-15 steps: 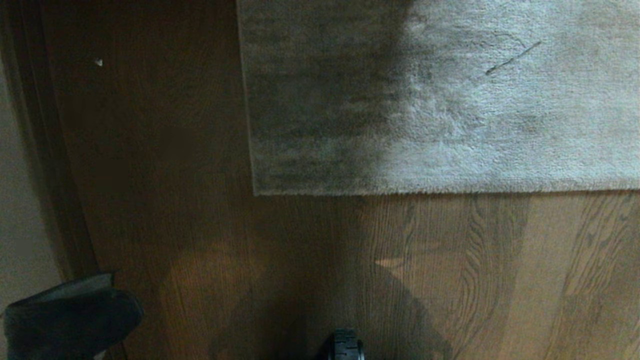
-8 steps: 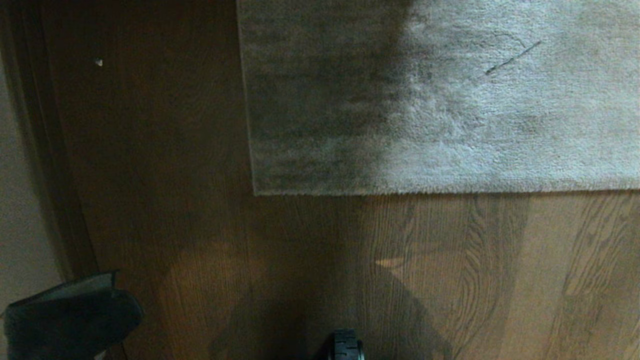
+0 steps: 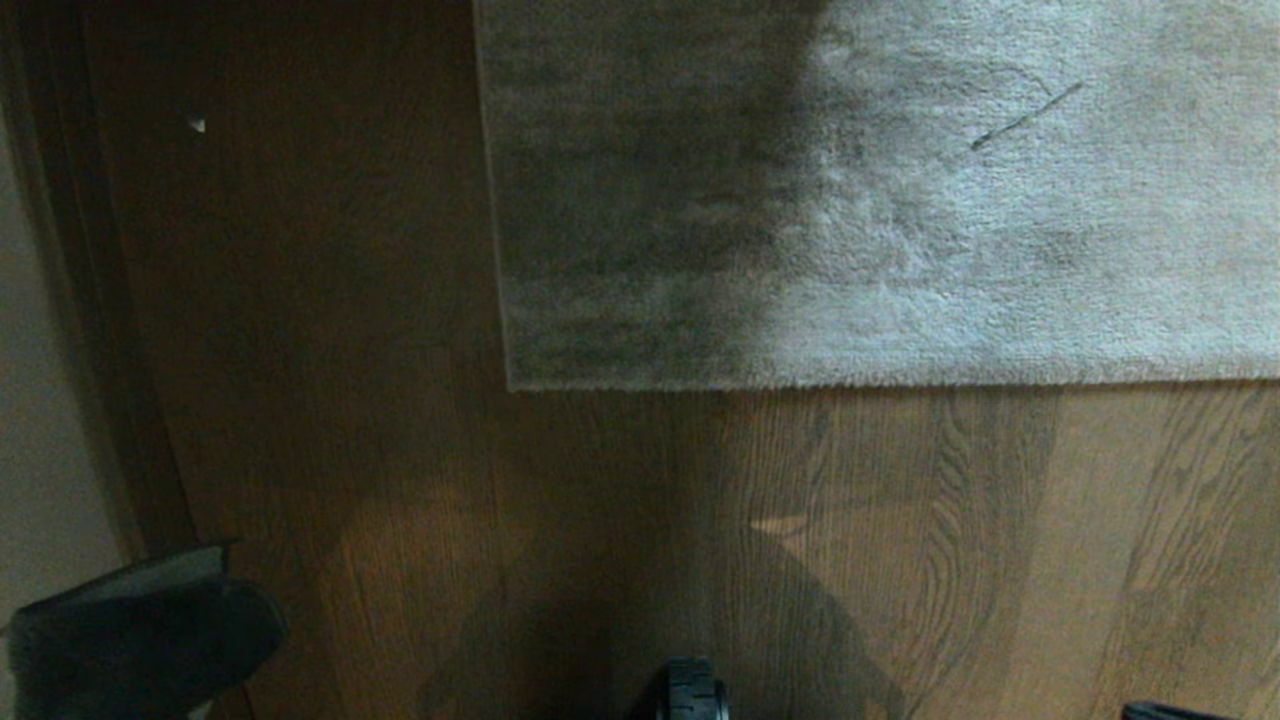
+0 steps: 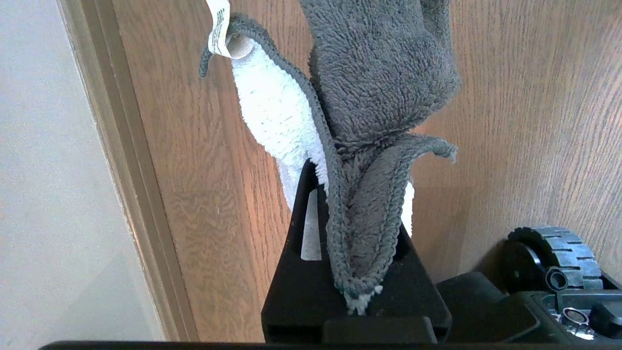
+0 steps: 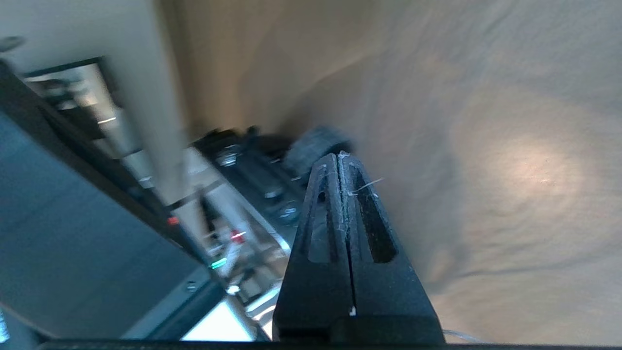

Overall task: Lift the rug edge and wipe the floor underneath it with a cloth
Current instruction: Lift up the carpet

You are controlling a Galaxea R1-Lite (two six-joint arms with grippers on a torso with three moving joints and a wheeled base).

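Head view: one floor (image 3: 880, 560) of brown wood-grain planks; one grey rug, its rug edge (image 3: 900, 382) lying flat.

Left wrist view: one left gripper (image 4: 347, 194), fingers clamped on one grey-and-white cloth (image 4: 379, 87); one baseboard (image 4: 121, 160); one wheel (image 4: 549, 253).

Right wrist view: one right gripper (image 5: 338, 160), fingers pressed together, empty.
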